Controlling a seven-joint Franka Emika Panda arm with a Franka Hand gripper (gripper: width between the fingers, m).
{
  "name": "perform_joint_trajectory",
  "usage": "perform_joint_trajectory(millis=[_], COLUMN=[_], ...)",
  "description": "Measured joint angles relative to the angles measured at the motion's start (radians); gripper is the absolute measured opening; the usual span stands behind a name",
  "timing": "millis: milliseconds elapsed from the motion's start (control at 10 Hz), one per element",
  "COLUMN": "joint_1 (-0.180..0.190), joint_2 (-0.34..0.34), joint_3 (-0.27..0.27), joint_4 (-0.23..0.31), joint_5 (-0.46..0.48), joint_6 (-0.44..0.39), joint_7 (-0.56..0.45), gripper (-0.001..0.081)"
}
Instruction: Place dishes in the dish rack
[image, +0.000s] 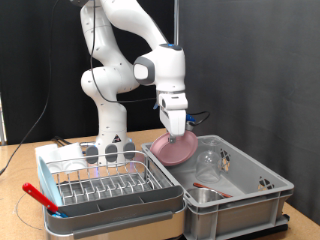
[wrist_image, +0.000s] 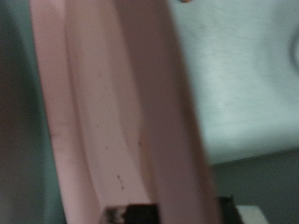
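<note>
Progress so far looks early — your gripper (image: 176, 128) is clamped on the pink plate (image: 175, 149), tilted over the grey tub's (image: 262, 176) edge beside the dish rack (image: 105, 185). Rack's prongs look bare except for a light blue plate at the left end; the steel bowl (image: 213, 150) sits in the tub.

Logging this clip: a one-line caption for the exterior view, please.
End effector holds the pink plate tilted over the grey tub, beside the dish rack.
</note>
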Motion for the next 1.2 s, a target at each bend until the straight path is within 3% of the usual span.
perform_joint_trajectory(millis=[500, 600, 800, 900, 1000, 1200], joint_1=[-0.102, -0.109, -0.104, -0.112, -0.141, -0.308], joint_2=[-0.086, -0.112, -0.159, -0.156, -0.153, -0.157], joint_3=[-0.013, -0.028, -0.056, -0.048, -0.019, 0.101], joint_4=[0.079, 0.093, 0.137, 0.129, 0.115, 0.075], joint_5=[-0.054, -0.053, -0.013, -0.034, -0.085, -0.256], joint_6=[0.013, -0.009, -0.143, -0.117, -0.071, 0.066], joint_7=[0.005, -0.015, -0.046, -0.031, 0.043, 0.299], gripper=[0.0041, 0.0041, 0.0041, 0.0041, 0.0041, 0.0041])
